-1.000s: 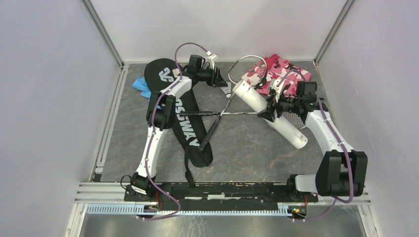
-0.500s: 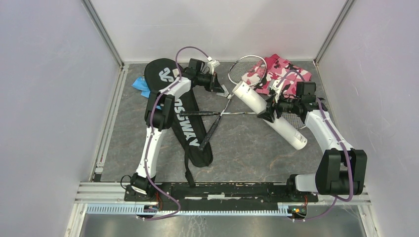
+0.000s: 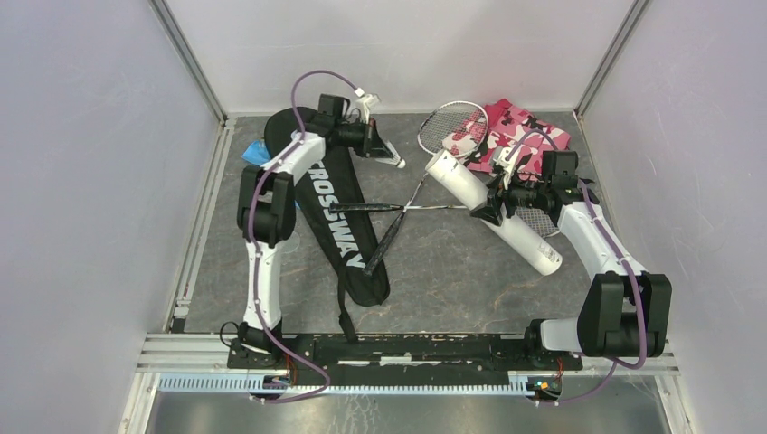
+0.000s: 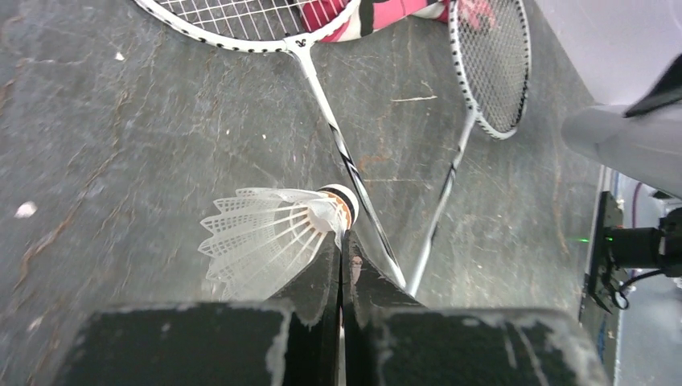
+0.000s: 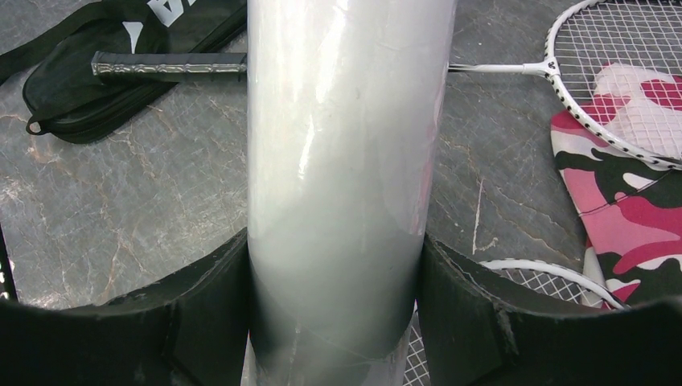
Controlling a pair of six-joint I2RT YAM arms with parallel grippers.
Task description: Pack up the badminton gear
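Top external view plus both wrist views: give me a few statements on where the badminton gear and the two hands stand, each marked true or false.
1. The left hand is shut on a white feather shuttlecock. True.
2. The right hand has a finger on each side of the long white tube. True.
3. The two thin silver rackets are inside the long black CROSSWAY racket bag. False: they lie crossed on the grey table, outside the bag, one black handle resting on top of it.
4. The pink camouflage cloth is spread over the bag. False: it lies at the table's far right corner, partly under one racket's head.
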